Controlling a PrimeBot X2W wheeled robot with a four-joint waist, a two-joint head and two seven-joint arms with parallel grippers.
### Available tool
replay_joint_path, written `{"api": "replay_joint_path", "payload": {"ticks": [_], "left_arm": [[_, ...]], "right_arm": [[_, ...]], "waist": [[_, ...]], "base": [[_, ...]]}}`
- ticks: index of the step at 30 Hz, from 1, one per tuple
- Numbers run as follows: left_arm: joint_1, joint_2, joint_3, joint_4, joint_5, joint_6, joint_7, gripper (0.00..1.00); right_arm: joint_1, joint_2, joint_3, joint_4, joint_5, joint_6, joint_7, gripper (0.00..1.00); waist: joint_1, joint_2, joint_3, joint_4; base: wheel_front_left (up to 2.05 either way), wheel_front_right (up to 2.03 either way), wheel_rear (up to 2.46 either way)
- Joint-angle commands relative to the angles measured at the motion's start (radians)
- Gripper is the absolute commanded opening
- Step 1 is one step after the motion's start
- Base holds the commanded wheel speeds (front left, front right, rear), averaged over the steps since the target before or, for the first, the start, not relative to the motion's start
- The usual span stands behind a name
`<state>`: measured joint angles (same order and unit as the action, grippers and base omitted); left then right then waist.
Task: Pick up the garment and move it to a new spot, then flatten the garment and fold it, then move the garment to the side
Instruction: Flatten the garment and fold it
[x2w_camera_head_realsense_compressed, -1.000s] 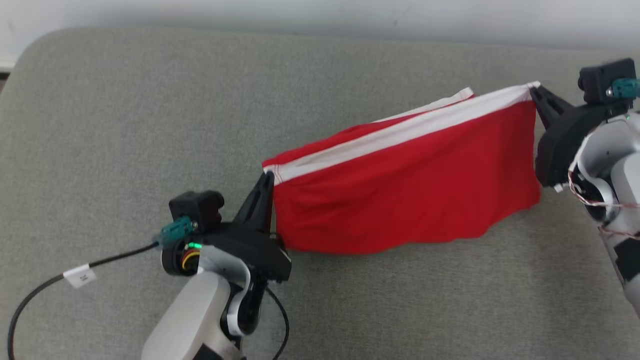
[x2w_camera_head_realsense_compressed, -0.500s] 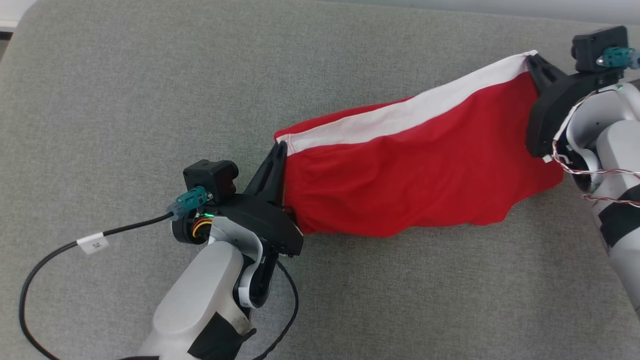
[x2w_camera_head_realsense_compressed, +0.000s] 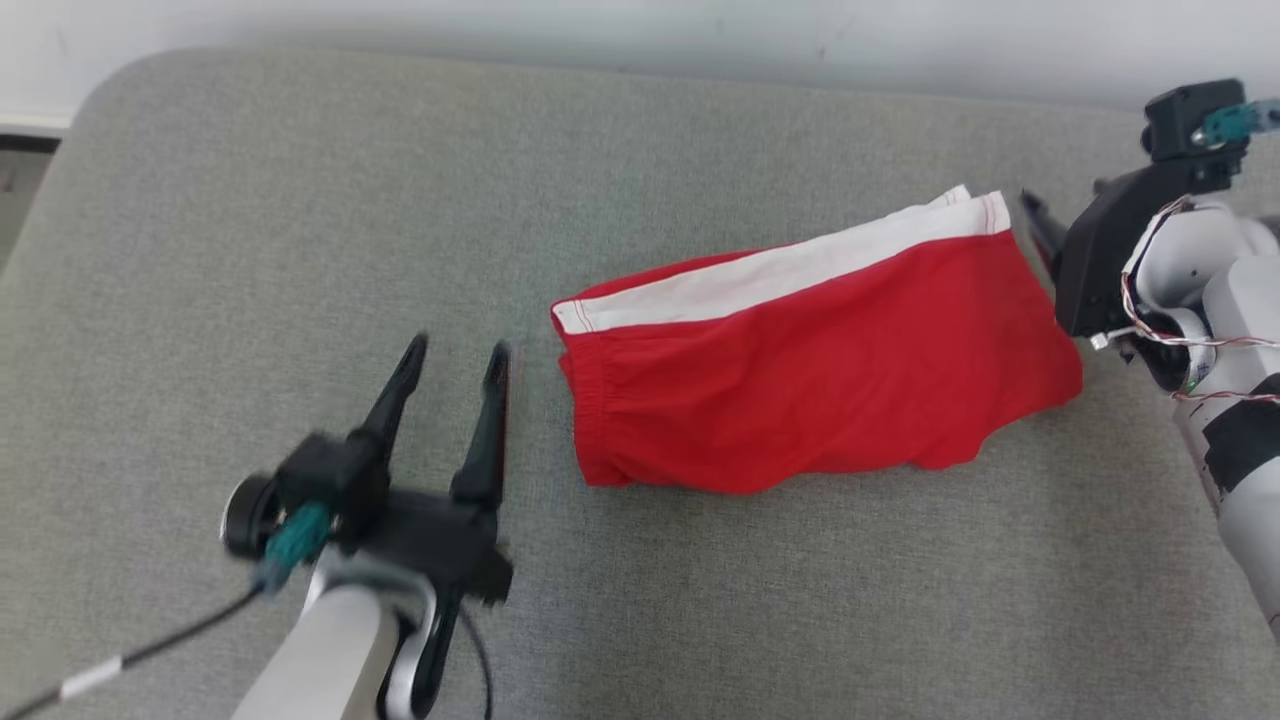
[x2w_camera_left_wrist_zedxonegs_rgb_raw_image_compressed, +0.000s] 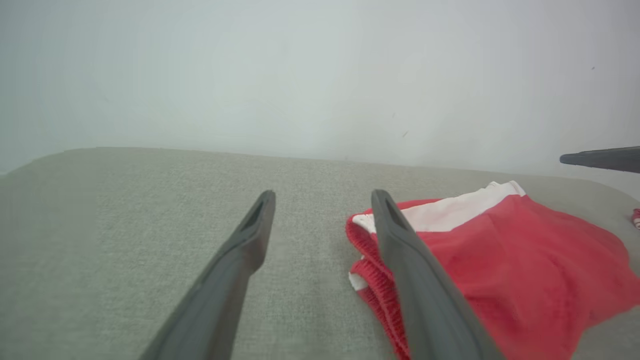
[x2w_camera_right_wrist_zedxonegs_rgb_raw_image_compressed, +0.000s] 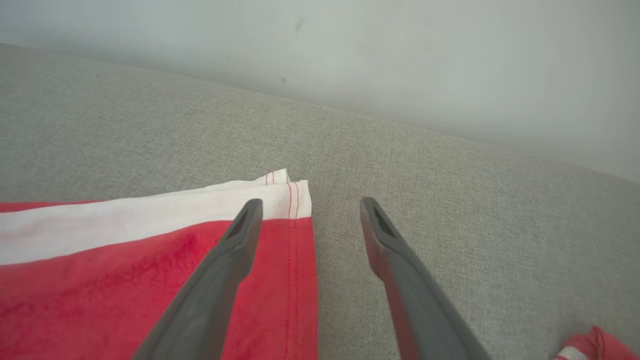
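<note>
The red garment (x2w_camera_head_realsense_compressed: 800, 380) with its white band lies folded on the grey padded surface (x2w_camera_head_realsense_compressed: 300, 200). The left hand (x2w_camera_head_realsense_compressed: 457, 348) stands open just beside its left edge, the right hand (x2w_camera_right_wrist_zedxonegs_rgb_raw_image_compressed: 310, 202) open at its far right corner, neither holding it

The left gripper (x2w_camera_head_realsense_compressed: 457, 348) is blurred; a red scrap (x2w_camera_right_wrist_zedxonegs_rgb_raw_image_compressed: 595, 344) is cut off at the right wrist view's bottom corner.
</note>
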<state>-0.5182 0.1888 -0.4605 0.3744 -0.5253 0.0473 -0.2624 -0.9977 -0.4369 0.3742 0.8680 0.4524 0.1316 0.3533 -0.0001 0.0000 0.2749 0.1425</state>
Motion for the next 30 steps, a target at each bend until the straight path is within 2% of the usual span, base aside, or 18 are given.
{"api": "replay_joint_path", "payload": {"ticks": [1,7,9,13,20,21,23,24,26,27,28,30], "left_arm": [[0.051,0.021,0.009,-0.032,0.027,0.006,-0.003,1.00],[0.253,0.071,0.046,-0.166,0.051,0.033,-0.004,1.00],[0.289,0.074,0.051,-0.188,0.041,0.039,-0.004,1.00],[0.314,0.078,0.052,-0.222,0.041,0.049,-0.003,1.00],[0.313,0.081,0.048,-0.247,0.039,0.056,0.005,1.00],[0.313,0.082,0.049,-0.248,0.038,0.057,0.007,1.00],[0.314,0.083,0.050,-0.250,0.034,0.059,0.007,1.00],[0.315,0.084,0.049,-0.249,0.032,0.058,0.011,1.00],[0.319,0.085,0.047,-0.249,0.030,0.058,0.014,1.00],[0.321,0.085,0.046,-0.249,0.028,0.058,0.016,1.00],[0.323,0.085,0.045,-0.249,0.026,0.059,0.017,1.00],[0.325,0.086,0.045,-0.249,0.024,0.059,0.018,1.00]], "right_arm": [[0.022,0.007,-0.005,0.006,0.013,-0.002,0.025,1.00],[0.063,-0.006,-0.051,0.043,-0.001,-0.002,0.168,1.00],[0.076,-0.008,-0.080,0.050,-0.008,-0.002,0.172,1.00],[0.091,-0.008,-0.138,0.079,-0.041,-0.002,0.175,1.00],[0.118,0.055,-0.215,0.127,-0.080,-0.002,0.210,1.00],[0.124,0.068,-0.216,0.131,-0.087,0.000,0.226,0.95],[0.132,0.091,-0.220,0.135,-0.091,0.001,0.257,0.47],[0.138,0.102,-0.218,0.136,-0.095,0.001,0.280,0.43],[0.153,0.109,-0.214,0.131,-0.105,0.001,0.305,0.27],[0.158,0.107,-0.213,0.121,-0.109,0.001,0.308,0.05],[0.162,0.101,-0.218,0.111,-0.117,0.001,0.300,0.00],[0.163,0.091,-0.224,0.100,-0.126,0.001,0.289,0.00]], "waist": [[0.0001,0.0000,-0.028,-0.002],[0.0001,0.0000,-0.037,0.027],[0.0001,0.0000,-0.030,0.043],[0.0001,0.0000,-0.009,0.072],[0.0001,0.0000,0.019,0.098],[0.0001,0.0000,0.020,0.099],[0.0001,0.0000,0.021,0.098],[0.0001,0.0000,0.019,0.096],[0.0001,0.0000,0.013,0.094],[0.0001,0.0000,0.010,0.093],[0.0001,0.0000,0.007,0.091],[0.0001,0.0000,0.004,0.089]], "base": [[0.00,0.00,0.00],[0.00,0.00,0.00],[0.00,0.00,0.00],[0.00,0.00,0.00],[0.00,0.00,0.00],[0.00,0.00,0.00],[0.00,0.00,0.00],[0.00,0.00,0.00],[0.00,0.00,0.00],[0.00,0.00,0.00],[0.00,0.00,0.00],[0.00,0.00,0.00]]}}
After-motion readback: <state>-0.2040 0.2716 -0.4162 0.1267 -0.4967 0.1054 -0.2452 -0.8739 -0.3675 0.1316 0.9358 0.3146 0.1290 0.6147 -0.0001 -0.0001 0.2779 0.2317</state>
